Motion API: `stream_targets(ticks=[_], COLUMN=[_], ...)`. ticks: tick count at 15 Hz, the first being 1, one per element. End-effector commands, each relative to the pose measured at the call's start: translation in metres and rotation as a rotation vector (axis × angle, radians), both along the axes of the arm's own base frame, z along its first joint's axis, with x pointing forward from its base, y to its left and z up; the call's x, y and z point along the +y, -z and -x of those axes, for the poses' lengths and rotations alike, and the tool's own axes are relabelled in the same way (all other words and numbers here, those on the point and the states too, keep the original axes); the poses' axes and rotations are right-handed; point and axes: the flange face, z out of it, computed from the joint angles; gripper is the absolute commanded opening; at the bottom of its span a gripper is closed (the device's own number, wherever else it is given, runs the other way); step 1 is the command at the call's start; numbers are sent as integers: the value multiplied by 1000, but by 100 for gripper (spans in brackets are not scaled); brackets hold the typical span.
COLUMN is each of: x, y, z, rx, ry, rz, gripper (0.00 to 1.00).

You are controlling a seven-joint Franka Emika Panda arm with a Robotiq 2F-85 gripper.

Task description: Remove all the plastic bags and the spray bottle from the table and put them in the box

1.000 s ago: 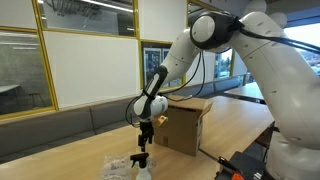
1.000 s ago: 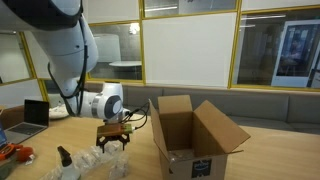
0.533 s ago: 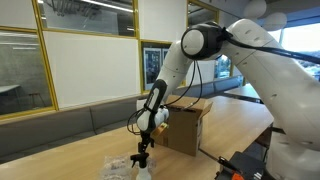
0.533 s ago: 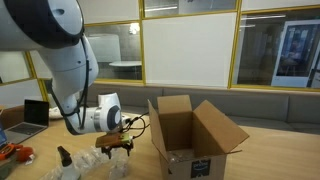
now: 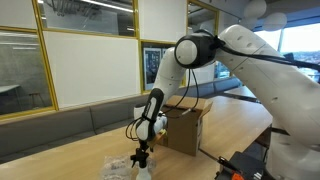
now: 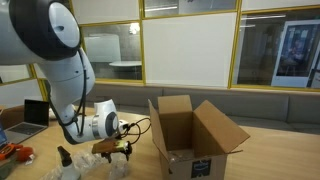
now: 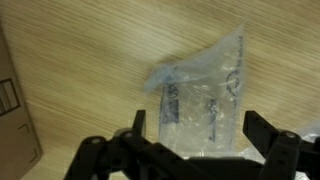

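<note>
My gripper point(image 7: 197, 130) is open, its two black fingers point(image 7: 138, 125) standing either side of a clear plastic bag point(image 7: 200, 92) with dark print that lies flat on the table point(image 7: 80, 50). In both exterior views the gripper point(image 5: 143, 154) point(image 6: 113, 150) hangs low over the whitish pile of plastic bags point(image 5: 119, 168) point(image 6: 108, 168). The spray bottle point(image 6: 65, 158), with its black head, stands just in front of the bags in an exterior view. The brown cardboard box point(image 5: 185, 126) point(image 6: 190, 135) sits beside the bags with its flaps open; one side point(image 7: 14, 100) shows in the wrist view.
A laptop point(image 6: 35, 113) and some orange and black items point(image 6: 12, 153) lie at the table's end. Dark equipment with red parts point(image 5: 243, 165) sits near the table edge. A grey bench point(image 5: 60, 125) runs along the glass wall behind.
The arm has lowered the open gripper straight down towards the plastic bags. The bags, bottle and box have not moved.
</note>
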Motion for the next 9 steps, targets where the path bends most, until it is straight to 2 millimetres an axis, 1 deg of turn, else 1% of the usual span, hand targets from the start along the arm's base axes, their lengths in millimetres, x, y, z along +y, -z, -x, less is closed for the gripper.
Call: stream_targets(ticks=[1, 5, 9], x=[7, 14, 20], y=[3, 9, 19], z=[-11, -9, -5], rx=[-33, -36, -28], ry=[14, 20, 32], rz=[-27, -55, -81], gripper=[100, 100, 100])
